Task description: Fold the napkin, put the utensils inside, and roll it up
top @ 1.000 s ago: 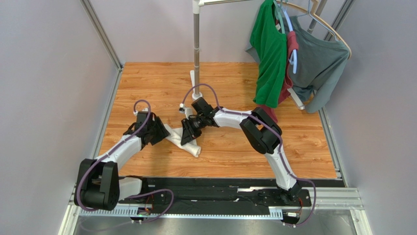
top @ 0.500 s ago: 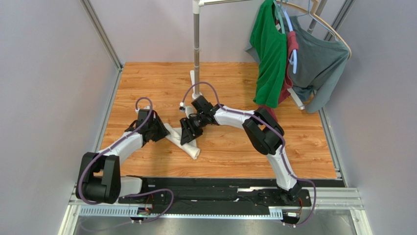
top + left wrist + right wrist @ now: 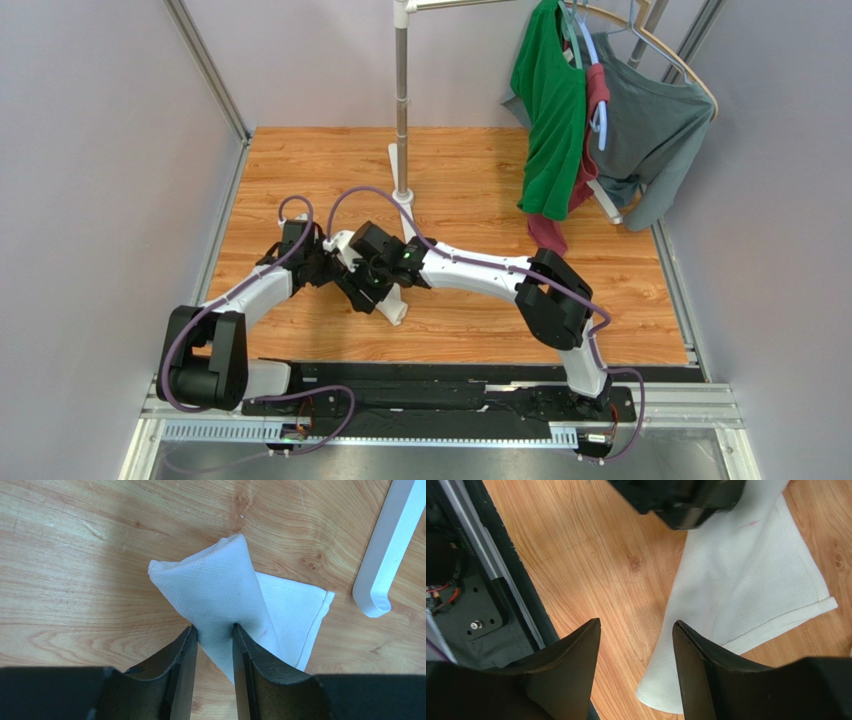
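Observation:
The white napkin (image 3: 396,311) lies rolled into a narrow bundle, slanting across the wood table (image 3: 480,180). My left gripper (image 3: 333,268) sits at its far upper end. In the left wrist view that gripper (image 3: 213,628) is shut on the napkin (image 3: 220,585), with the cloth pinched between both fingertips. My right gripper (image 3: 366,290) hovers over the middle of the roll. In the right wrist view it (image 3: 636,622) stands open above bare wood, holding nothing, and the napkin (image 3: 741,585) runs under its right finger. The utensils are hidden.
A white pole stand (image 3: 402,100) rises at the back centre; one foot of it (image 3: 385,545) lies just right of the napkin. A green shirt (image 3: 550,120) and a grey shirt (image 3: 655,130) hang at the back right. The black base rail (image 3: 486,580) borders the near edge.
My right gripper has risen and turned above the napkin near the left gripper, and its jaws have opened. The left gripper has narrowed onto the napkin's end.

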Robot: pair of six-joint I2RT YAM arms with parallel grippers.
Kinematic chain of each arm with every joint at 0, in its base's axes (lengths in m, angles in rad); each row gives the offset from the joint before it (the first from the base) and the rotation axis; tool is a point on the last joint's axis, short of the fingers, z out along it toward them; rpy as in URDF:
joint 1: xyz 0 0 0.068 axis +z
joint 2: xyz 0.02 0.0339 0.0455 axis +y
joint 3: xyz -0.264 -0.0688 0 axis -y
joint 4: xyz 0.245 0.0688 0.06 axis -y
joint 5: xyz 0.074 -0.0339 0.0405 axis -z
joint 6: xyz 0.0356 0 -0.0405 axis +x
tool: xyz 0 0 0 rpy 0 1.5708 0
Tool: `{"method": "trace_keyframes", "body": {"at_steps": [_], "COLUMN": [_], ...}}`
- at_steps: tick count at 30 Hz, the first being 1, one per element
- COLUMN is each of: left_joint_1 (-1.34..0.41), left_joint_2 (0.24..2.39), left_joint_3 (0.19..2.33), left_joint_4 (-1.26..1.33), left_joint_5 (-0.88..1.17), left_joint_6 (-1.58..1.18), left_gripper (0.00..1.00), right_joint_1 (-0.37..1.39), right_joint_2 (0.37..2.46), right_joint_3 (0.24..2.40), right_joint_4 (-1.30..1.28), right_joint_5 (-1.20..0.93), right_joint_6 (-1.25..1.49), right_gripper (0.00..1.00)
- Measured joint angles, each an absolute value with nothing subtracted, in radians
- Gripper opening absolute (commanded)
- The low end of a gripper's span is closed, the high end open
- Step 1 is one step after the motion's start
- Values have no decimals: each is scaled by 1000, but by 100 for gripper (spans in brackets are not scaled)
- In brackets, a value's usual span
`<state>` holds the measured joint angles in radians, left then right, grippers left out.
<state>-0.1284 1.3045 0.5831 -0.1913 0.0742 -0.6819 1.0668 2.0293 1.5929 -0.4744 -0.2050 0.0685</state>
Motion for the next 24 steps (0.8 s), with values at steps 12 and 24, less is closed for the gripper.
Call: {"method": "trace_keyframes", "body": {"at_steps": [12,24], "left_joint_1": [-128,-128], "left_joint_2": [1305,1304], "left_joint_3": [585,586], "left_joint_4": [-194,-200], "left_joint_5": [74,73], "left_joint_6": [-682,-671], "left_gripper": [38,55], "right_joint_1": [1090,1091], "right_joint_2": [2085,2132], "right_joint_3": [1592,1584], "right_joint_4": [-468,-451], "right_joint_5": [-33,4], "right_joint_6": [-11,-11], "right_gripper": [56,31]}}
